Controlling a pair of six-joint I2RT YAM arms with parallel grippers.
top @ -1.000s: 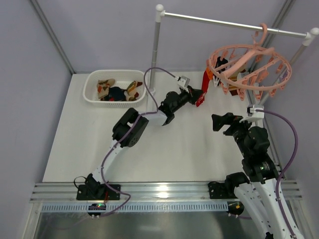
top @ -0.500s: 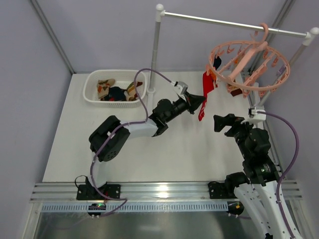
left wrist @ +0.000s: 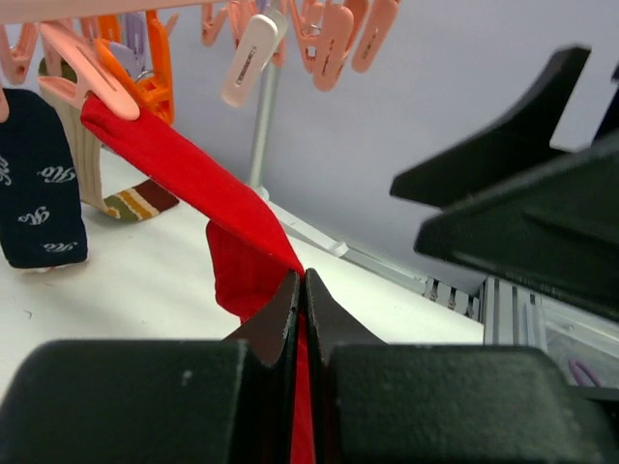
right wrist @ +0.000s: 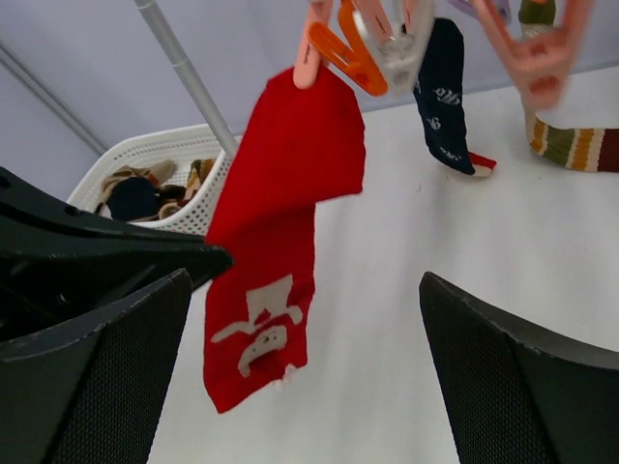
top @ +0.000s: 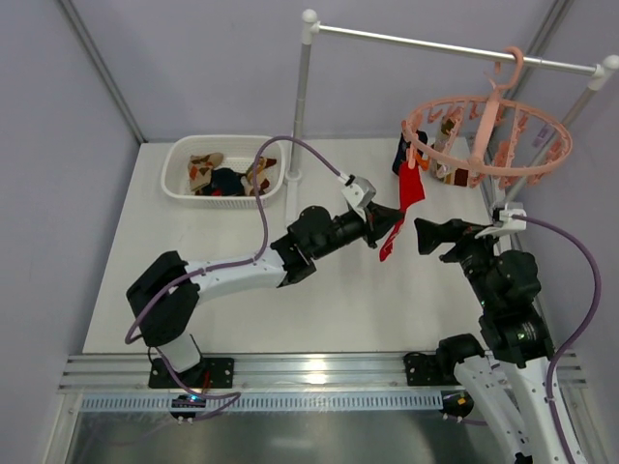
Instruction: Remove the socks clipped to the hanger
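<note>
The left end effector (left wrist: 302,282) is clenched on the red sock (left wrist: 189,169), taut from a peg (left wrist: 87,66) of the hanger (left wrist: 116,8) above it, so the next move likely calls for tugging it free.

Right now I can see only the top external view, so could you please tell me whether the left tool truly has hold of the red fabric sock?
Observer: Yes. The left wrist view shows the left tool shut on the red fabric sock, with the cloth pinched tight at its tip.
Operator: Thank you. Is the sock's top already unclipped?
Observer: No. A salmon-pink plastic clip peg grips its upper corner, and the sock runs taut from there down to the tool.
Operator: And the right tool?
Observer: The right wrist view shows the right tool open wide and holding nothing.
</note>
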